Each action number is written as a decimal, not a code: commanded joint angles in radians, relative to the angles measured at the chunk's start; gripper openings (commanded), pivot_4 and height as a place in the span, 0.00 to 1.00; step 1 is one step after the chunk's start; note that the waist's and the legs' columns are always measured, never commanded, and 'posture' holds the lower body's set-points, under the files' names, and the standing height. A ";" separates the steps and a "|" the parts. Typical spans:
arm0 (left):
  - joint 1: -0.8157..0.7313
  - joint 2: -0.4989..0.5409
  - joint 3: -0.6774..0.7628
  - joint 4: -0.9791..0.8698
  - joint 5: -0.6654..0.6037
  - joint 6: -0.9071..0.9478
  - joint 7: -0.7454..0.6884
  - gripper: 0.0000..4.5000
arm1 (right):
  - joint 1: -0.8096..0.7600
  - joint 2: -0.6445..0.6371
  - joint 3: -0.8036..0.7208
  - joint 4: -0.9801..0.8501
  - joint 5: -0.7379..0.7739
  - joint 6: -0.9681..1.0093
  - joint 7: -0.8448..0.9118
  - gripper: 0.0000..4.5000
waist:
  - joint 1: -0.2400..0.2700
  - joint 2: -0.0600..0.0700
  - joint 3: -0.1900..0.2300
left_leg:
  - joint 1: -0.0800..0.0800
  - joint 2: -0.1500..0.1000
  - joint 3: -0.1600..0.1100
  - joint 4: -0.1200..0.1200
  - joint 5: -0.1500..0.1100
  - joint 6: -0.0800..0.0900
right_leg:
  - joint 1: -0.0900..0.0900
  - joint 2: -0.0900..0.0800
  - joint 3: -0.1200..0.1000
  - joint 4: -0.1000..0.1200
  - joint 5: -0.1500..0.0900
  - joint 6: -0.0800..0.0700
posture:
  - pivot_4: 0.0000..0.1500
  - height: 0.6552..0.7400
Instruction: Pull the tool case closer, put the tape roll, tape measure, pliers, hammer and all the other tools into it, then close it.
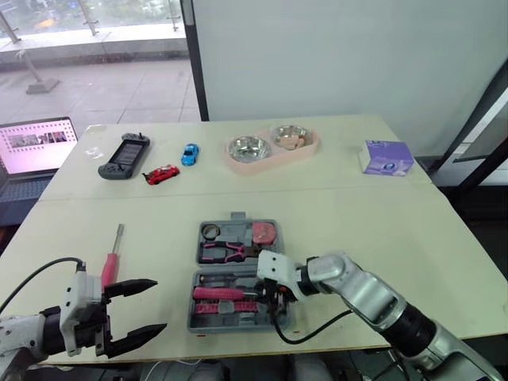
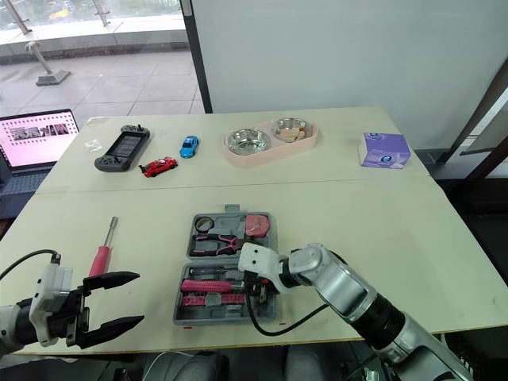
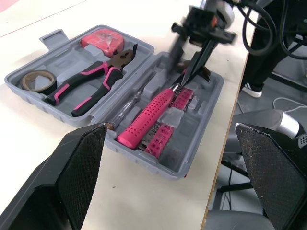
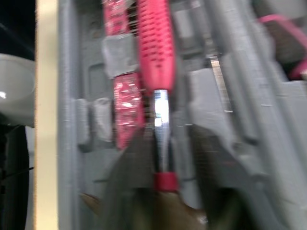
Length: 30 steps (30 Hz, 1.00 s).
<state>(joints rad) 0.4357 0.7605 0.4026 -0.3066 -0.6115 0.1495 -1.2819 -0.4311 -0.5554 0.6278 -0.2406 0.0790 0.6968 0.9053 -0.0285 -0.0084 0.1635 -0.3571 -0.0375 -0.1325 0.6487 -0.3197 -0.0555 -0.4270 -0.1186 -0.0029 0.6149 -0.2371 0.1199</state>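
The grey tool case (image 1: 192, 314) lies open near the table's front edge. Its far half holds the tape roll (image 1: 210, 231), pink-handled pliers (image 1: 226, 252) and red tape measure (image 1: 264, 233). The near half holds the pink-handled hammer (image 1: 226, 293) beside a strip of pink bits. My right gripper (image 1: 275, 304) reaches down into the near half, nearly closed, its fingers (image 4: 129, 187) straddling the hammer's metal neck (image 4: 160, 115). A pink screwdriver (image 1: 112, 260) lies on the table left of the case. My left gripper (image 1: 159, 305) hovers open and empty just in front of that screwdriver, left of the case.
Along the table's back stand a game controller (image 1: 125, 156), a red toy car (image 1: 161, 174), a blue toy car (image 1: 190, 154), a pink double bowl (image 1: 271, 147) and a purple box (image 1: 386, 156). A laptop (image 1: 32, 151) sits off the left edge.
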 commanded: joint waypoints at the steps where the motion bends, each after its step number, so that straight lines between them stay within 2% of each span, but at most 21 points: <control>1: 0.002 0.003 0.009 -0.014 -0.011 0.002 0.000 1.00 | 0.000 0.003 -0.005 0.006 -0.028 -0.023 -0.008 0.01 | 0.003 0.000 0.000 | 0.000 0.000 0.000 0.000 0.000 0.000 | 0.000 0.000 0.000 0.000 0.000 0.000 | 1.00 0.81; 17: 0.004 0.003 0.007 -0.019 -0.015 0.006 0.001 1.00 | -0.134 -0.016 -0.031 -0.097 -0.014 0.091 0.060 0.01 | 0.011 0.000 0.001 | 0.001 0.000 0.000 0.001 0.001 -0.001 | 0.000 0.001 0.000 0.001 0.002 -0.003 | 1.00 0.81; 30: 0.014 -0.002 0.013 -0.030 -0.016 0.013 0.006 1.00 | -0.183 -0.055 0.072 -0.092 -0.075 0.174 0.101 0.01 | 0.011 0.000 0.001 | 0.000 0.000 0.000 0.001 0.001 -0.001 | 0.000 0.001 0.000 0.000 0.002 -0.003 | 1.00 0.81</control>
<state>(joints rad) 0.4441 0.7597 0.4027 -0.3153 -0.6139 0.1673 -1.2763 -0.5907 -0.6097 0.7007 -0.2941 0.0082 0.8542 0.9982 -0.0173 -0.0083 0.1643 -0.3569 -0.0372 -0.1325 0.6495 -0.3190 -0.0563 -0.4270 -0.1181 -0.0030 0.6151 -0.2352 0.1174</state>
